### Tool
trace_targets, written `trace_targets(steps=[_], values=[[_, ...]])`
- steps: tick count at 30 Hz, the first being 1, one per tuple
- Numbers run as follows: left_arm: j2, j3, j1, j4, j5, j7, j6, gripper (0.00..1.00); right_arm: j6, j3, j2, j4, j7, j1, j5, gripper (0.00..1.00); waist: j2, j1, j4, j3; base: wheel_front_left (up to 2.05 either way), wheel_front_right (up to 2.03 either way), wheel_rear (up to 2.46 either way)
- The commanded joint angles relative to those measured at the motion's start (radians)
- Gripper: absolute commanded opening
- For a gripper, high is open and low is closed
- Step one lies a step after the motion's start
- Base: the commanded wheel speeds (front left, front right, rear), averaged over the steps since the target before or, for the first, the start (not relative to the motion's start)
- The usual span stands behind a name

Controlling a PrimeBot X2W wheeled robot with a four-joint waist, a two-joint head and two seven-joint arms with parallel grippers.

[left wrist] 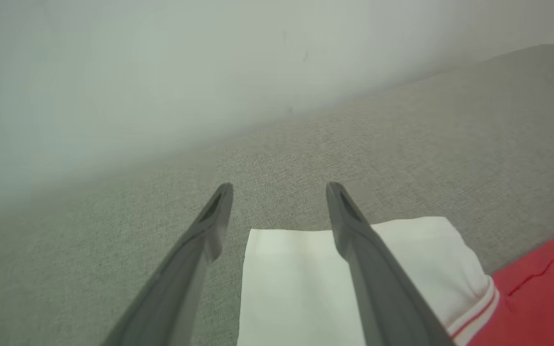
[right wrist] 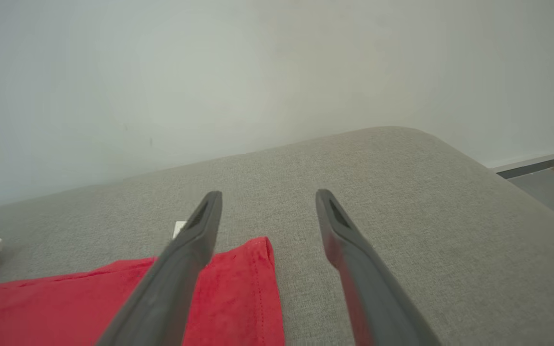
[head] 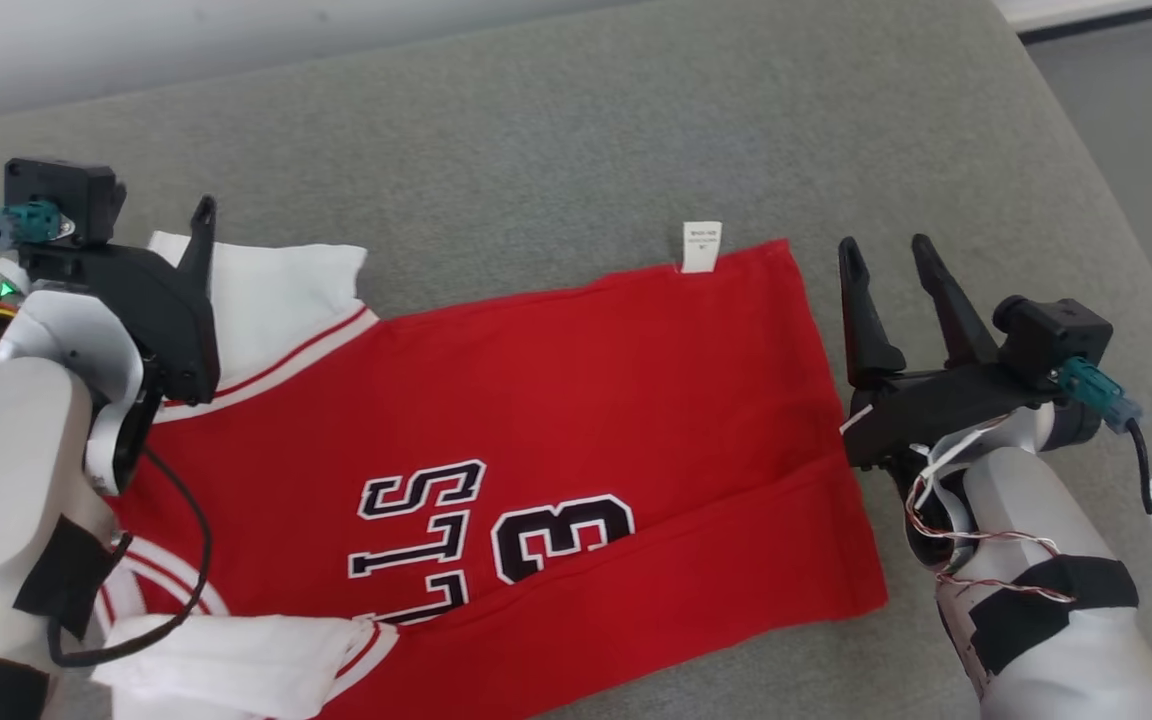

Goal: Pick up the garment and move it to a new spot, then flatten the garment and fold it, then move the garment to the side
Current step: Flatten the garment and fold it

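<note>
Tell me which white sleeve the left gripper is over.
The far sleeve, toward the wall; the near sleeve lies at the head view's bottom edge.

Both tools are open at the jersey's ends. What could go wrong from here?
1. The right tool hangs by the jersey's far corner, mostly over the couch; a pinch may slip off.
2. The left tool is over the white sleeve's edge alone; lifting there could skew the fold.
3. The left arm's cable crosses the cloth and might snag.
</note>
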Motion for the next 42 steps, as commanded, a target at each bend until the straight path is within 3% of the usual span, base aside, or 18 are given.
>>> trace_targets(steps=[1, 12, 28, 29, 30, 42], values=[[0.008, 0.001, -0.018, 0.032, 0.001, 0.002, 0.006, 1.00, -0.002, 0.010, 0.007, 0.015, -0.007, -0.018, 0.010, 1.00, -0.0002, -0.0004, -0.060, 0.056, 0.00, 0.00, 0.00], [0.032, -0.015, -0.049, 0.227, 0.023, -0.035, 0.013, 1.00, -0.002, 0.036, -0.003, 0.059, -0.014, -0.047, 0.035, 1.00, -0.0002, -0.0004, -0.076, 0.059, 0.00, 0.00, 0.00], [-0.009, -0.008, -0.100, 0.372, -0.020, -0.074, 0.005, 1.00, -0.002, 0.073, 0.012, 0.103, -0.014, -0.068, 0.041, 1.00, -0.0002, -0.0004, -0.066, 0.071, 0.00, 0.00, 0.00], [-0.014, -0.010, -0.102, 0.381, -0.021, -0.081, 0.004, 0.47, -0.002, 0.078, 0.011, 0.113, -0.014, -0.071, 0.043, 1.00, -0.0002, -0.0004, -0.064, 0.070, 0.00, 0.00, 0.00], [-0.019, -0.010, -0.107, 0.387, -0.025, -0.088, 0.000, 0.00, -0.002, 0.083, 0.009, 0.128, -0.014, -0.076, 0.045, 1.00, -0.0002, -0.0004, -0.061, 0.069, 0.00, 0.00, 0.00], [-0.070, -0.032, -0.164, 0.382, -0.034, -0.192, -0.042, 0.00, -0.002, 0.134, -0.015, 0.358, 0.074, -0.236, 0.078, 1.00, -0.0002, -0.0004, 0.038, 0.053, 0.00, 0.00, 0.00]])
